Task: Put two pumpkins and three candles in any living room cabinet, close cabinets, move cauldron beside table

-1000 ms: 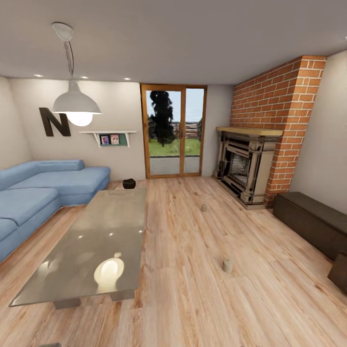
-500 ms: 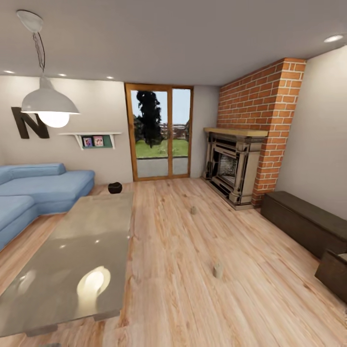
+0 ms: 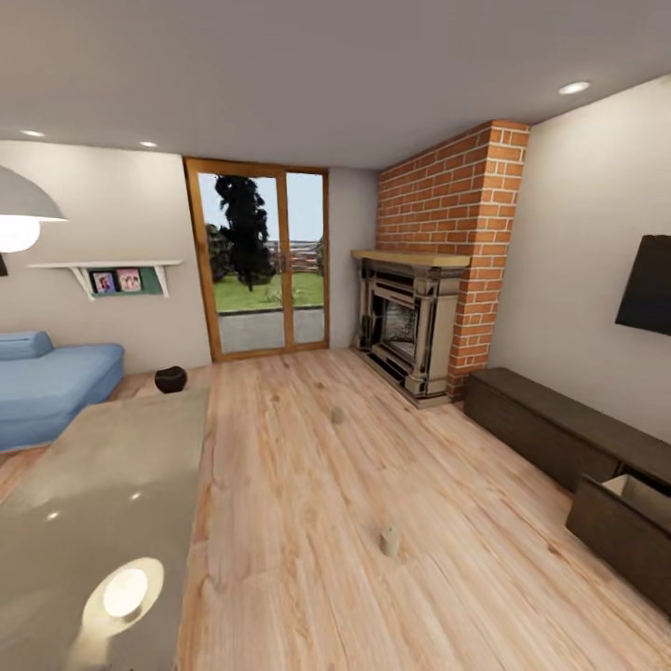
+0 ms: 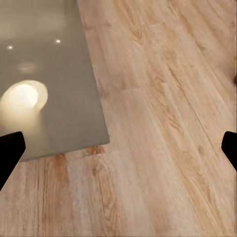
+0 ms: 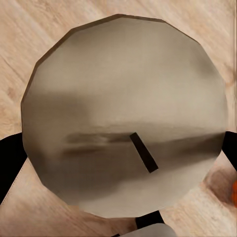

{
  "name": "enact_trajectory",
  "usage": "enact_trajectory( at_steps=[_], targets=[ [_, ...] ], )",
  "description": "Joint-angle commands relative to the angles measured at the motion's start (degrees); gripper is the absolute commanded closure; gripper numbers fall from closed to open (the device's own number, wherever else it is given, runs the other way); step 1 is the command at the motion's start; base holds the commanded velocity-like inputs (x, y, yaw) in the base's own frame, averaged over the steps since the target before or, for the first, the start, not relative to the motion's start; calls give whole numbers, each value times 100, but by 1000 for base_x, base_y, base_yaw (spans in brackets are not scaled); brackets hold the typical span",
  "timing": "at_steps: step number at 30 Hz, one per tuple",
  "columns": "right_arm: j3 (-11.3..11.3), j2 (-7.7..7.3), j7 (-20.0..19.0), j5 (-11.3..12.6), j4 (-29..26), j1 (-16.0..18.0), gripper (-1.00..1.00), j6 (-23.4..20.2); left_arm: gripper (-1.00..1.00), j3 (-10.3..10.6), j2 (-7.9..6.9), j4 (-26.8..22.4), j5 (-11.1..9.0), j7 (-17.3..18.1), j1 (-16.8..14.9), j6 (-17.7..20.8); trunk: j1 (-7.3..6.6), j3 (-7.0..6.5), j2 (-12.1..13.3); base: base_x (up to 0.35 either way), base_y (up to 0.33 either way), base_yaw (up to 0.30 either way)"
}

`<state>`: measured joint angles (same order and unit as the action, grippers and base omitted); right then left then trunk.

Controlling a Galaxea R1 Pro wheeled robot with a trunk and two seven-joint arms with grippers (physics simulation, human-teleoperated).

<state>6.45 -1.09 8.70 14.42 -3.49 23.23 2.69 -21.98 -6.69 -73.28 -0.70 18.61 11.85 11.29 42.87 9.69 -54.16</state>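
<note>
Wooden flooring (image 3: 308, 522) is stretching open between the table (image 3: 84, 494) and the cabinet (image 3: 550, 433), whose long axis is running along the wall past the fireplace (image 3: 405, 321). One cabinet drawer (image 3: 629, 522) is standing open, cut off by the frame. Two candles (image 3: 390, 540) are standing upright on that floor. The cauldron (image 3: 171, 378) is sitting just beyond the table's far end. The right gripper (image 5: 123, 148) is clamping a candle (image 5: 126, 116) between its fingers, wick toward the camera; an orange sliver (image 5: 233, 192) is unidentifiable. The left gripper (image 4: 118, 150) is hanging wide apart, holding nothing.
</note>
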Motion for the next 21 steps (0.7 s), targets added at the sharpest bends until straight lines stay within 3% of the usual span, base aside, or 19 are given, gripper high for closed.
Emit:
enact_trajectory(
  at_steps=[1,9,21],
  targets=[
    [37,-4,-17,17,5,6,100,29,-100,-9,1,-11,-8,29,1,40,4,3,-5,335,0,-272],
    [31,-10,-17,13,2,6,100,29,-100,-8,1,-11,4,4,2,-92,4,-21,-5,289,-117,-248],
    [6,3,-17,-31,1,6,100,45,-100,1,1,-11,8,-7,2,-120,4,-24,-5,56,-41,-25]
  ],
)
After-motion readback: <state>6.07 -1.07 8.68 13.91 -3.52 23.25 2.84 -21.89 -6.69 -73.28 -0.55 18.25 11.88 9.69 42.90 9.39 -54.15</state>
